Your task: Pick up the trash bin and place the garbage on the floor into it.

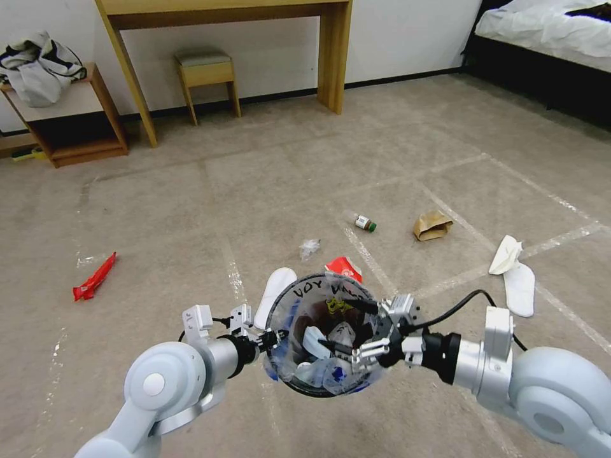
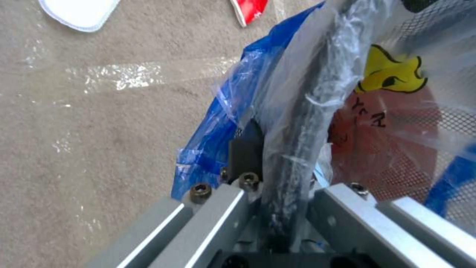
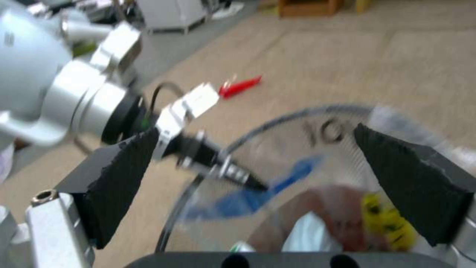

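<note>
While my left gripper clamps the bin by its left rim, holding it off the carpet as a catcher, my right gripper hangs over the mouth, jaws wide and empty. A slipper lies just beyond.

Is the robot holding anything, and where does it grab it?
The left gripper holds the bin by its rim. The right gripper is open above the bin, holding nothing.
</note>
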Motion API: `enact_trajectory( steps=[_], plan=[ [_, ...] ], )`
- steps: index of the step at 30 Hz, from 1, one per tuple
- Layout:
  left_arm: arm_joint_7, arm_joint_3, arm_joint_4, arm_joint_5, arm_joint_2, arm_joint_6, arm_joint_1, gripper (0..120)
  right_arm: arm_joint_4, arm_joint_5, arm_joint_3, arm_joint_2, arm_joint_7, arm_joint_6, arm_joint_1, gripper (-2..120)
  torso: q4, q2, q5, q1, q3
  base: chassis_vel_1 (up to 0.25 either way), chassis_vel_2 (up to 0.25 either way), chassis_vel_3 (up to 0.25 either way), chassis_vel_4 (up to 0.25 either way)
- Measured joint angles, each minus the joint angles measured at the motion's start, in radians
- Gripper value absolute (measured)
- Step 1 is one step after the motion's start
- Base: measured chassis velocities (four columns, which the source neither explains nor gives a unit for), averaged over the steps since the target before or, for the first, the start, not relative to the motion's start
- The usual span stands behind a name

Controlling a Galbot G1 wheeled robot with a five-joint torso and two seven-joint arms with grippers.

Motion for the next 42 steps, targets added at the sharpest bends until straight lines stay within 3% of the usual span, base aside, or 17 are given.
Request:
enact_trajectory(
  steps=[6,15,29,35,42],
  plan=[
    [0.018,-0.067,0.007,0.031,0.010,0.000,0.038,0,-0.055,0.095,0.049,0.034,0.055,0.013,0.088,100,0.0003,0.000,-0.0002,0.000,0.000,0.000,0.000,0.000,0.000],
    [0.041,-0.141,-0.002,0.061,0.028,0.000,0.077,0,-0.138,0.048,0.051,0.064,0.088,0.019,0.104,100,0.0002,0.000,0.0000,0.000,0.000,0.000,0.000,0.000,0.000],
    [0.083,-0.178,-0.008,0.128,0.044,0.000,0.139,0,-0.224,-0.047,0.077,0.110,0.147,0.024,0.068,100,0.0001,0.000,0.0000,0.000,0.000,0.000,0.000,0.000,0.000],
    [0.147,-0.222,-0.009,0.209,0.046,0.000,0.183,0,-0.250,-0.097,0.088,0.135,0.184,0.029,0.048,100,0.0002,0.000,0.0000,0.000,0.000,0.000,0.000,0.000,0.000],
    [0.170,-0.229,0.005,0.263,0.043,-0.006,0.199,0,-0.276,-0.164,0.094,0.174,0.187,0.034,0.025,100,0.0001,0.000,0.0000,0.000,0.000,0.000,0.000,0.000,0.000]
  ],
)
